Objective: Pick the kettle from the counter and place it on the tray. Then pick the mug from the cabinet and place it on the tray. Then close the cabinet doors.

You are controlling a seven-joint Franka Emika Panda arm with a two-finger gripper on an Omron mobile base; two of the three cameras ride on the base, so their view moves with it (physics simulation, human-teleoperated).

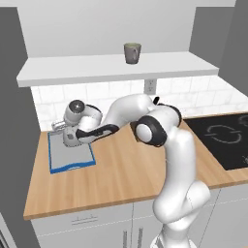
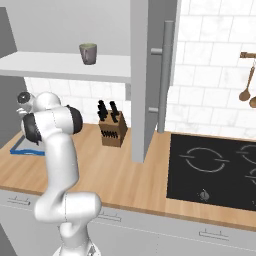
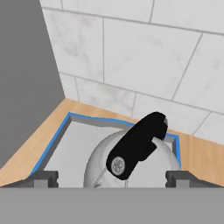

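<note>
Silver kettle (image 3: 131, 159) on tray (image 3: 52, 146), hand view; jaws wide, holding nothing.

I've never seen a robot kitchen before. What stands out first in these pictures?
The big white robot arm bends left over the light-brown wooden counter. Its end effector stands open around a squat silver-grey kettle sitting on the blue-rimmed grey tray. Above, a small grey-beige mug stands alone on the white cabinet shelf.
</note>
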